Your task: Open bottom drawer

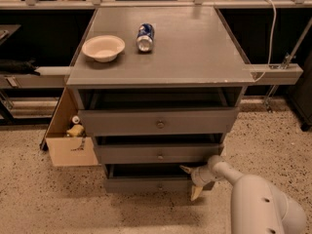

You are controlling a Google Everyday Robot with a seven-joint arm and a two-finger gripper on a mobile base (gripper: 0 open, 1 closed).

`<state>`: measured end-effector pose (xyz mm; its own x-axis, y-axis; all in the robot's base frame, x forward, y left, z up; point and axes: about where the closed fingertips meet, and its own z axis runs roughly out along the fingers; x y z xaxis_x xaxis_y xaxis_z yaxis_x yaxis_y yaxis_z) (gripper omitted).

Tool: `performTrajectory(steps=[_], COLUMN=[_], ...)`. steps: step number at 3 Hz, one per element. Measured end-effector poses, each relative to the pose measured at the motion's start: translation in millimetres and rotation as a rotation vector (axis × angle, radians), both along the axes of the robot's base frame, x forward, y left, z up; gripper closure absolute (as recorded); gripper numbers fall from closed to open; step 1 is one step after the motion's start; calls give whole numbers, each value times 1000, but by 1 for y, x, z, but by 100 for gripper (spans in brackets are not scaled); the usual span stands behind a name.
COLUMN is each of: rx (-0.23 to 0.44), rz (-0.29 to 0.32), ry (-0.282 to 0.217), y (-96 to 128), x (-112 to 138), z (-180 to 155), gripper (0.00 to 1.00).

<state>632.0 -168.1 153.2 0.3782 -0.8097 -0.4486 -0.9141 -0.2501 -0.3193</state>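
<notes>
Speckled beige stone floor [58, 204] in front, grey metal bench [195, 52] with three stacked drawers in the middle, dark shelving behind. Nearest the camera, off the bench's front right corner, is the white rounded robot arm [258, 204]. It reaches left and ends in the pale two-finger gripper [191, 181] at the right end of the lowest front. Its fingers [196, 193] are spread apart, one at the top lip and one past the lower edge, gripping nothing I can confirm. The bottom drawer [141, 184], the slimmest grey flat front, sits just above the floor under the bench's front edge. Its long axis runs left-right and its small round knob [160, 185] lies just left of the gripper, so the pull should come straight out toward the camera. Contact with the front is hard to make out, the drawer's right end is hidden by the gripper, and how far out it sits is unclear. Above are the mid grey drawer [146, 154] and the tallest grey drawer [146, 123]. An open brown cardboard box [73, 150] stands by the front left corner. On top near the left edge sit a cream round bowl [103, 48] and a blue soda can lying on its side [145, 36].
</notes>
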Motion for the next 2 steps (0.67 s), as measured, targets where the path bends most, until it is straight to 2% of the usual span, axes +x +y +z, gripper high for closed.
performTrajectory(steps=[1, 2], rx=[0, -4], rz=[0, 0], ry=[0, 24], y=[0, 3], x=[0, -7], z=[0, -4], gripper=[0, 0])
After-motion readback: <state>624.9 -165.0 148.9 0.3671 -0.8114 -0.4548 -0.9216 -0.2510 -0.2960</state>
